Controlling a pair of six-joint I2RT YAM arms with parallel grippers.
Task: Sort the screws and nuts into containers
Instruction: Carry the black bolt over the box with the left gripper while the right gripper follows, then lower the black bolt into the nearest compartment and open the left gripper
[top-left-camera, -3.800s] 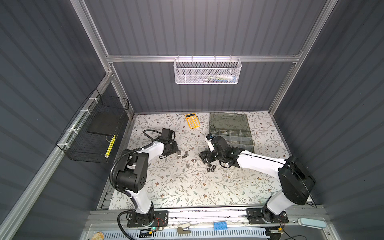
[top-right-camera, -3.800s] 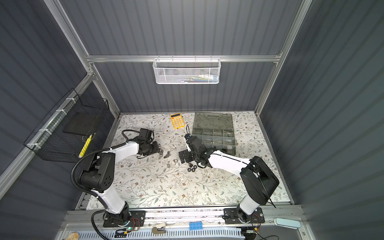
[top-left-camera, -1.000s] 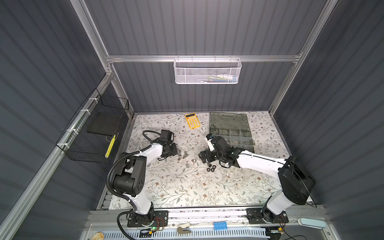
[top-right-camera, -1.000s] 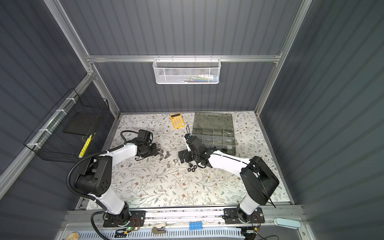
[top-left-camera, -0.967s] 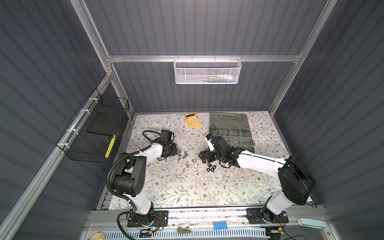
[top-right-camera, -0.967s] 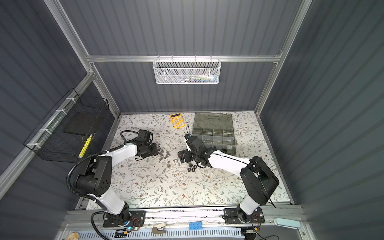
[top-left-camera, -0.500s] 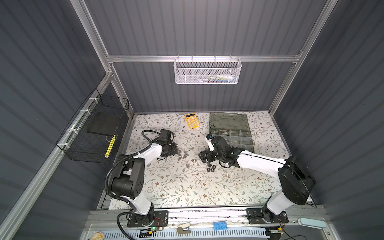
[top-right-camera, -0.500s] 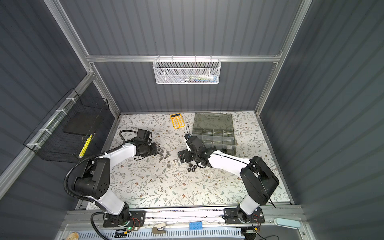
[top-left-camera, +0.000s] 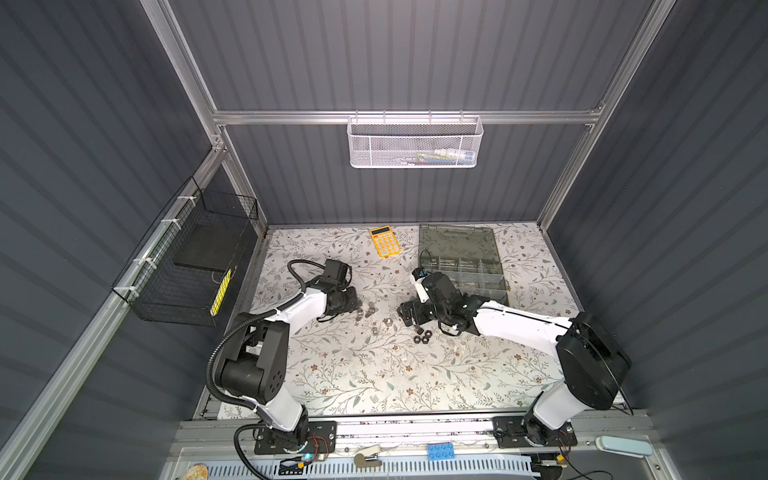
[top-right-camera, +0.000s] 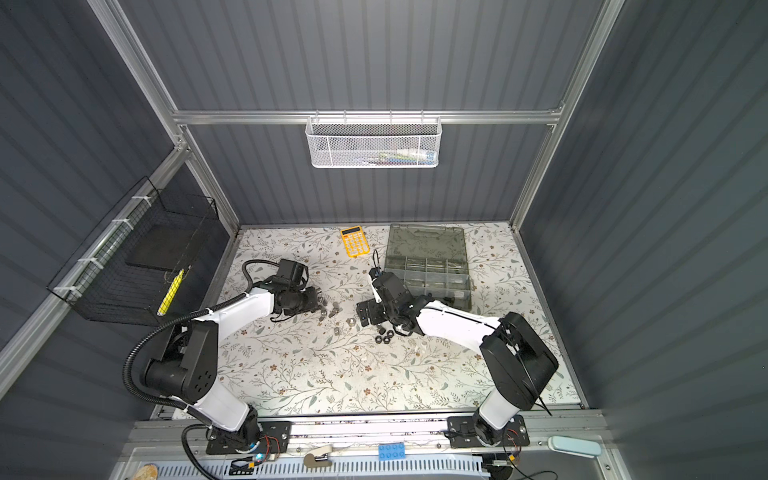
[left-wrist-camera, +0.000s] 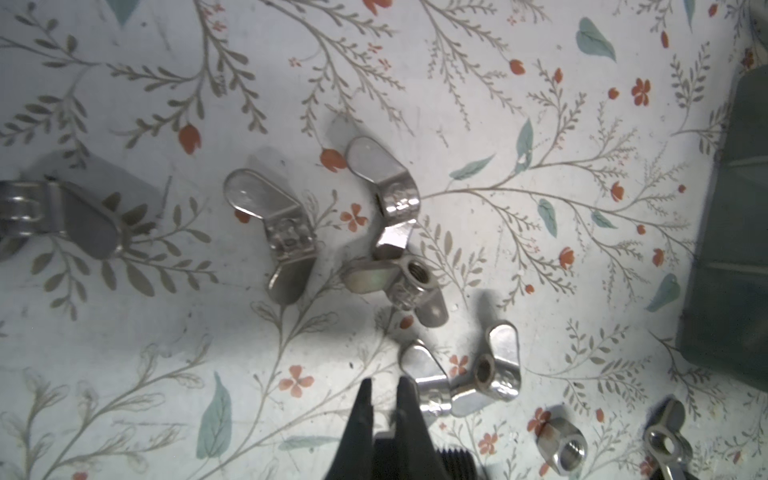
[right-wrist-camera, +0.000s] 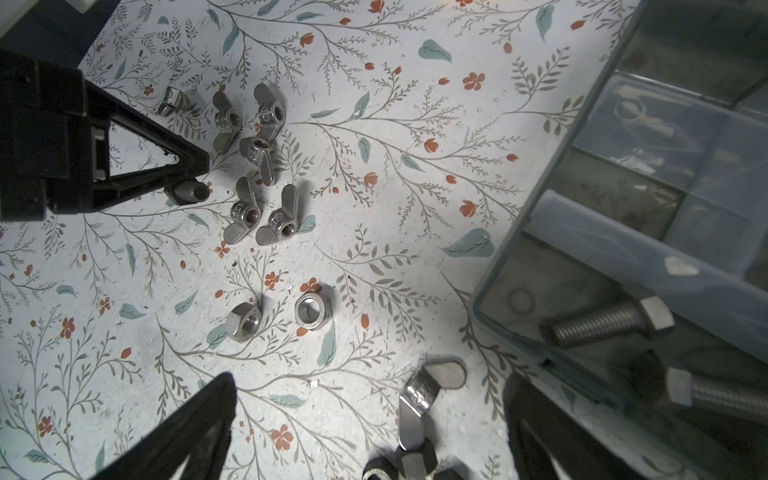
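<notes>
A: Where does the hardware sit relative to the organizer box (top-left-camera: 457, 243)?

B: Two silver hex bolts (right-wrist-camera: 602, 326) lie in the box's corner compartment (right-wrist-camera: 511, 320). Everything else is outside the box on the floral mat (right-wrist-camera: 395, 249). One wing nut (right-wrist-camera: 419, 399) lies just off that corner, with black nuts (right-wrist-camera: 399, 461) just beside it. Two silver hex nuts (right-wrist-camera: 243, 326) are farther out, and a cluster of wing nuts (right-wrist-camera: 253, 166) is farthest from the box.

A: And the claws?

B: The right gripper (right-wrist-camera: 370, 386) is spread wide, straddling the lone wing nut. The left gripper (left-wrist-camera: 384, 395) is pinched to a slit at the cluster's edge. A dark stub (right-wrist-camera: 189, 192) sits at its tip, and I cannot tell whether it is gripped.

A: What worries you?

B: Closing from that width, the right jaws could sweep the black nuts in with the wing nut. The rounded wing could also swivel out and skid against the box wall. Dropping it among the bolts would mix the sorts.

A: The left side?

B: Several clustered wing nuts touch one another. A closed claw nudging in would likely scatter them. A pinch might lift two, with one falling short of the box. Both arms heading for the box together could also clash.
</notes>
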